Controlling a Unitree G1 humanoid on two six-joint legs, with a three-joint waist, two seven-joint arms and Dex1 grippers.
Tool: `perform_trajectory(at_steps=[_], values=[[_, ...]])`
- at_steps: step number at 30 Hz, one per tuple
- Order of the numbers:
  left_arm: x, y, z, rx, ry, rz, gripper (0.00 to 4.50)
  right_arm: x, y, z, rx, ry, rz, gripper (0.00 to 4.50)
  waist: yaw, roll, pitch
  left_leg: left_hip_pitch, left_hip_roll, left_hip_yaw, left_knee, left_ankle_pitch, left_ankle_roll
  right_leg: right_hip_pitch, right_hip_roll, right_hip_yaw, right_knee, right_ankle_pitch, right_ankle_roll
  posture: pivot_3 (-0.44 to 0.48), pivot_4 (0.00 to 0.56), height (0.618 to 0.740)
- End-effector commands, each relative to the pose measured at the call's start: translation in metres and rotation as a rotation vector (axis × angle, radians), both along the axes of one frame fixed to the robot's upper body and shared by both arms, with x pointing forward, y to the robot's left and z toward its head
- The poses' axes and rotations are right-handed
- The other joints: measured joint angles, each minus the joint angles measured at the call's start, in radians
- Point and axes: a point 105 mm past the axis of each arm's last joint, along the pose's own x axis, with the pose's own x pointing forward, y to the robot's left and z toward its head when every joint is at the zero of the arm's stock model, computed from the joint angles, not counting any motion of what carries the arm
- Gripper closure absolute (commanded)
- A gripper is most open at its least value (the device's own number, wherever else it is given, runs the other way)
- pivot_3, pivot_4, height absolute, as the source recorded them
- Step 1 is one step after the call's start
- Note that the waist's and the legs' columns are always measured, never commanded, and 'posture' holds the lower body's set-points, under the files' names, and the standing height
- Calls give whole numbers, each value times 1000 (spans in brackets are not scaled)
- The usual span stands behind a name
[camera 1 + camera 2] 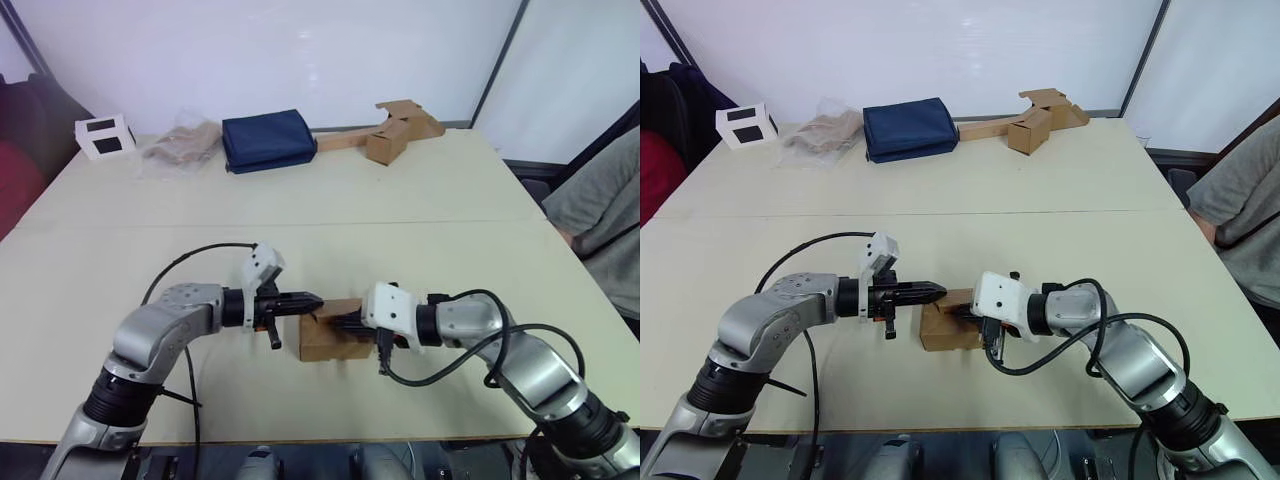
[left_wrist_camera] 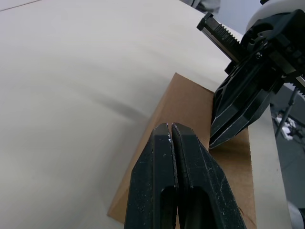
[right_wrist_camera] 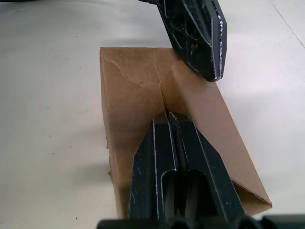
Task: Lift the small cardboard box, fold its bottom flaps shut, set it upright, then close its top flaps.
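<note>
Cardboard sits squarely between the two arms: the small cardboard box (image 1: 330,338) stands on the tabletop (image 1: 330,215) near the robot, its top flaps (image 3: 143,78) facing up and meeting in a centre seam. Both arms reach it from opposite sides. The left pincer (image 1: 308,300), fingers pressed together, comes in from the robot's left and hovers just over the box's left upper edge. The right pincer (image 1: 327,322), also pressed together, lies along the top with its tips at the seam. Judging by this, the next push goes downward onto the flaps, and the right arm is the closer one.
</note>
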Motion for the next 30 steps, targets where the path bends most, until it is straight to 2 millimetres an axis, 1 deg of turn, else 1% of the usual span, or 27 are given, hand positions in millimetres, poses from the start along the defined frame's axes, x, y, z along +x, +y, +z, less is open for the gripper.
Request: perform_trajectory(at_steps=[1,4,10,13,17,20,22,26,30], values=[[-5,-2,-5,75,-53,-34,4441,-3,0,5,32,22,6,4500,-1,0,0,0,0,0,0,0,0,0,0,0,0,0,0,0,150,740],[-6,-1,-13,131,-86,-47,4441,-5,-1,11,59,44,9,4500,0,0,0,0,0,0,0,0,0,0,0,0,0,0,0,0,150,740],[-4,-1,-13,155,-130,-49,4441,-6,-7,31,173,111,-20,4500,1,0,0,0,0,0,0,0,0,1,0,0,0,0,0,0,150,740],[-2,-1,-2,112,-133,-29,4441,-1,-14,39,216,118,-60,4500,1,0,0,1,0,0,0,0,0,1,0,0,0,0,0,0,150,740],[-4,2,14,61,-126,-33,4441,7,-17,44,245,97,-96,4500,-1,0,0,1,0,0,0,0,0,1,0,0,0,0,0,0,150,740],[-7,3,26,16,-112,-37,4441,12,-16,43,250,83,-108,4500,-3,0,0,1,0,0,0,0,0,0,0,0,0,0,0,0,150,740],[-9,2,27,23,-117,-45,4441,14,-15,40,244,81,-110,4500,-2,0,0,0,0,0,0,0,0,0,0,0,0,0,0,0,150,740],[-13,-2,20,50,-115,-58,4441,13,-12,32,215,82,-97,4500,-1,0,0,0,0,0,0,0,0,0,0,0,0,0,0,0,150,740],[-17,-6,2,118,-114,-70,4441,8,-9,22,180,96,-76,4500,-1,0,0,0,0,0,0,0,0,0,0,0,0,0,0,0,150,740]])
